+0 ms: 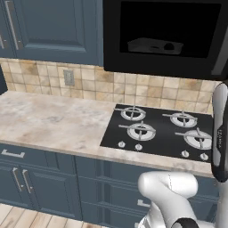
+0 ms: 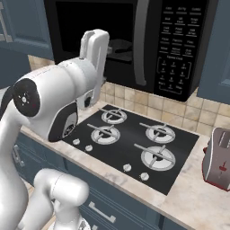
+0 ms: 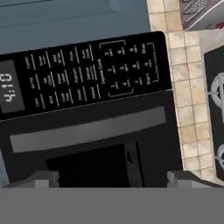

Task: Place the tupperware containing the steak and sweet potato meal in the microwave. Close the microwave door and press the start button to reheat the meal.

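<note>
The black microwave point(image 1: 164, 38) hangs above the cooktop. Its dark window shows the pale tupperware point(image 1: 153, 46) lying inside the cavity; the steak and sweet potato are too dark to make out. The microwave door point(image 2: 96, 27) looks flush with the front, its grey handle point(image 2: 141, 40) right beside the keypad point(image 2: 177, 45). In the hand view, rolled sideways, my gripper point(image 3: 113, 181) is open and empty. It stands back from the oven front, facing the keypad point(image 3: 87, 74), the handle point(image 3: 87, 129) and the window point(image 3: 92, 164).
A black four-burner cooktop point(image 1: 164, 129) sits below the microwave, with beige stone counter point(image 1: 44, 120) to its left. A toaster point(image 2: 218, 157) stands at the right of the cooktop. Blue cabinets point(image 1: 49, 26) flank the oven; my arm point(image 2: 54, 99) rises in front.
</note>
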